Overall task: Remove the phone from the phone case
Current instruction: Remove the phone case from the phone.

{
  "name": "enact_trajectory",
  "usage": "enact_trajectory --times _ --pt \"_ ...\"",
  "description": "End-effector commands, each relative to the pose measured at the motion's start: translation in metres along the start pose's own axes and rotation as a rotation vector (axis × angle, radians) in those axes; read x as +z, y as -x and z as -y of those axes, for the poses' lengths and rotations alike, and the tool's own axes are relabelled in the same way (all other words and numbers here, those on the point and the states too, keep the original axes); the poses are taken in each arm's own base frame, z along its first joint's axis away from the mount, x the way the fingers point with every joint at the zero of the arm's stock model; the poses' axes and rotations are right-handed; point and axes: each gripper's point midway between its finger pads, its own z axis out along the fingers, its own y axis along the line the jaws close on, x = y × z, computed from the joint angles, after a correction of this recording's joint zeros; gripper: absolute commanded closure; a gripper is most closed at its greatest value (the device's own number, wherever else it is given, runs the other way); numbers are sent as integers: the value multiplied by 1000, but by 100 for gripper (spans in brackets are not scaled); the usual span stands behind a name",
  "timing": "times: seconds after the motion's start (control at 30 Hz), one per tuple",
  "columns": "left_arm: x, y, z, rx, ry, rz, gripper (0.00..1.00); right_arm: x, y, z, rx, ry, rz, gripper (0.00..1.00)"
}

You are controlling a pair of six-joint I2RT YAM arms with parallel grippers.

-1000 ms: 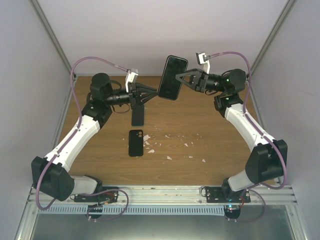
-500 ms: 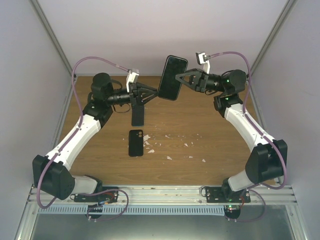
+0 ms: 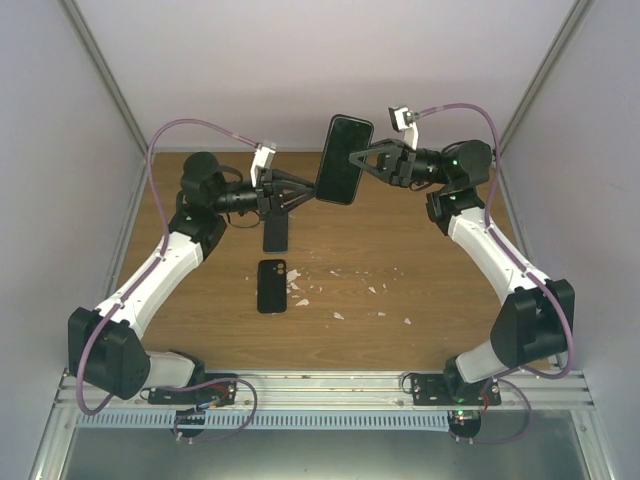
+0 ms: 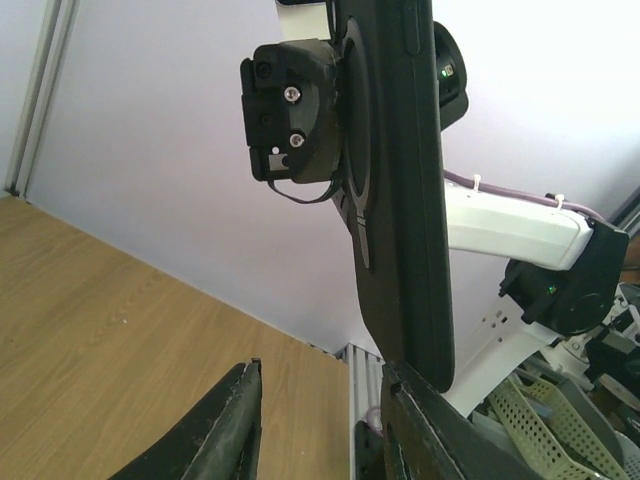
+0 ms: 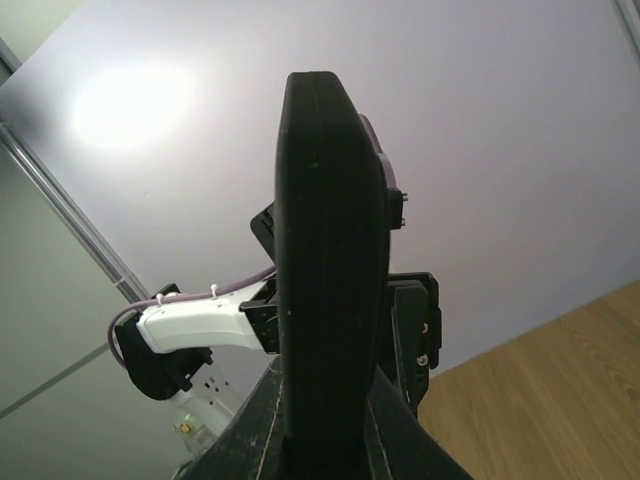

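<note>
A black phone in its phone case [image 3: 344, 160] is held upright above the back of the table, screen toward the top camera. My right gripper [image 3: 354, 160] is shut on it from the right. In the right wrist view the phone [image 5: 325, 270] stands edge-on between that gripper's [image 5: 325, 400] fingers. My left gripper [image 3: 312, 192] sits at the phone's lower left edge with its jaws apart. In the left wrist view the case's back [image 4: 400, 200] rises just above my right fingertip [image 4: 405, 400], and nothing lies between the left gripper's [image 4: 320, 368] fingers.
Two dark flat slabs lie on the wooden table: one [image 3: 271, 285] with a camera cutout near the middle, another [image 3: 275, 232] below my left gripper. Small white scraps [image 3: 340, 280] are scattered to their right. Walls close in at the back and both sides.
My left gripper's jaws have spread a little wider beside the phone's lower edge. The right gripper keeps the phone in nearly the same place.
</note>
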Motion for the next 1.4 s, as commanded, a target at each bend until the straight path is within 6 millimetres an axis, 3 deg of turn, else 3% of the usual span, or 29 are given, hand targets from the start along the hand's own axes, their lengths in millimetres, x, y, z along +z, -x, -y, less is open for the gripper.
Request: enact_trajectory --times 0.0,0.33,0.97,1.37 --pt "-9 11 18 76 -57 22 65 -3 15 -10 -68 -9 53 100" --pt "-2 4 31 108 -102 3 59 -3 14 -8 -60 -13 58 100" --pt "5 8 -3 67 43 9 69 0 10 -7 -50 -4 51 100" --pt "2 -1 -34 28 170 1 85 1 9 -14 -51 22 49 99"
